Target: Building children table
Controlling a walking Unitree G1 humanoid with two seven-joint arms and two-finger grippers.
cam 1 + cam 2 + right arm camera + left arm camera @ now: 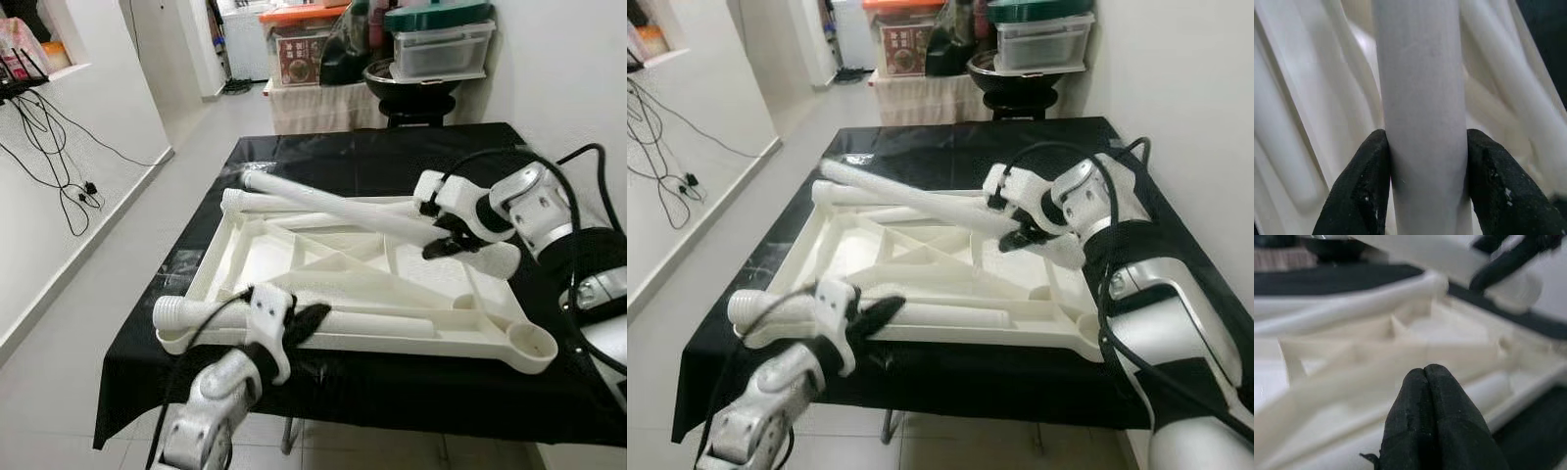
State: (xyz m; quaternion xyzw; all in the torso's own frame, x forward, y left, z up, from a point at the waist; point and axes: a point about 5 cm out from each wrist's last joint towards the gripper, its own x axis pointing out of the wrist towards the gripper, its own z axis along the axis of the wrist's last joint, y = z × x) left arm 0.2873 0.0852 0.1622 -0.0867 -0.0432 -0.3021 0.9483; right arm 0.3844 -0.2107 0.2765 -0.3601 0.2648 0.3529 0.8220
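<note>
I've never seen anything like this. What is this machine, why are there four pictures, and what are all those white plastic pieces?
It is a humanoid robot with two silver arms. The two wide pictures come from cameras in its head, looking down at a table with a black cloth. The two close-ups come from cameras on its wrists.

On the cloth lies a white child's tabletop, upside down with its ribs showing, and loose white table legs. The right gripper is shut on one leg, lifting it at a slant above the tabletop; the right wrist view shows its black fingers squeezing the tube. The left gripper, fingers closed and holding nothing, is moving above another leg at the near edge.
</note>
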